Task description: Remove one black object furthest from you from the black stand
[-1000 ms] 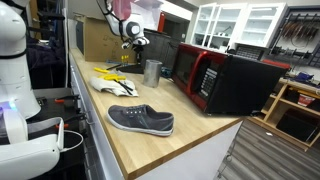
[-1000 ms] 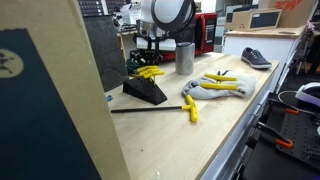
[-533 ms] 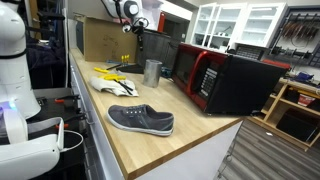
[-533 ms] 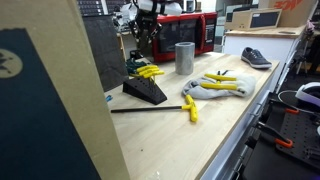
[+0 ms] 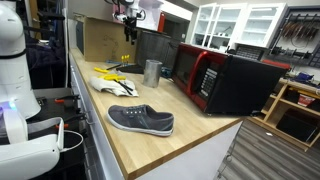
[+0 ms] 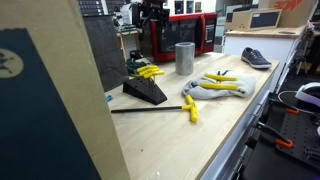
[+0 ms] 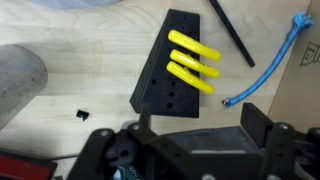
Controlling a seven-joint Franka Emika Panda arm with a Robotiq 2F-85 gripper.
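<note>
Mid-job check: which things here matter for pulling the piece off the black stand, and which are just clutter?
Job:
black stand
yellow-handled tools standing in it
gripper, high above the stand

Lying about:
shoe
metal cup
gloves
microwave
loose tool on the bench
blue cable

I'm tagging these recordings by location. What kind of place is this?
Probably a workshop or lab with a kitchenette: long wooden workbench, red microwave, and a black stand holding yellow-handled tools.
</note>
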